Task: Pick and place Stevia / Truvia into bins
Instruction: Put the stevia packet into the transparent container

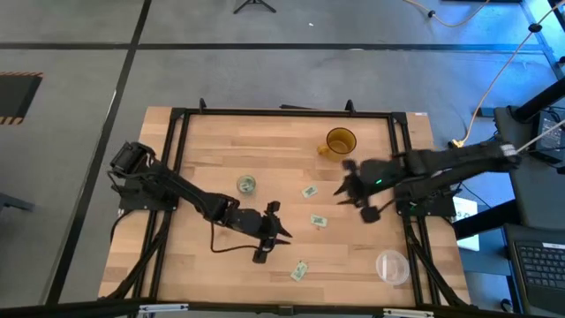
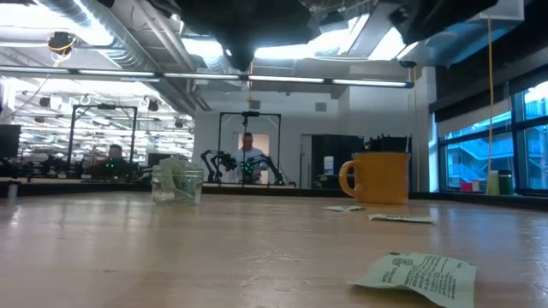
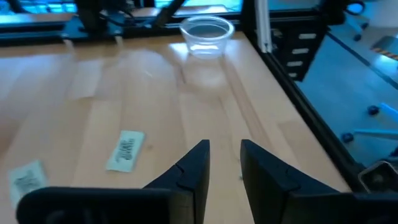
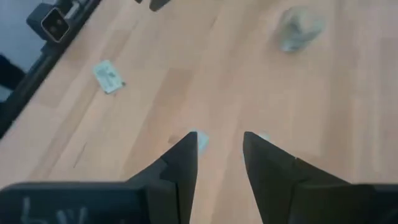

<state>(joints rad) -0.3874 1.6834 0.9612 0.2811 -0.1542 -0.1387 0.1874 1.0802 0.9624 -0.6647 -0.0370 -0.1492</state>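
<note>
Wooden desk (image 1: 203,150) carries three loose Stevia packets (image 1: 317,221) between our arms, well apart from the glass cup (image 1: 246,184), which already holds some. Our right gripper (image 1: 352,192) hovers near them, jaws open and empty; next we must descend squarely over one. Our left gripper (image 1: 276,231) is moving and closing, jaws slightly parted.

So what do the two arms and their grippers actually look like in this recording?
Both arms are dark, jointed links. The left gripper and right gripper each end in two black, wedge-shaped fingers tapering to points. A black cable loops from the left arm's forearm to its gripper. A small green light glows on the right arm.
</note>
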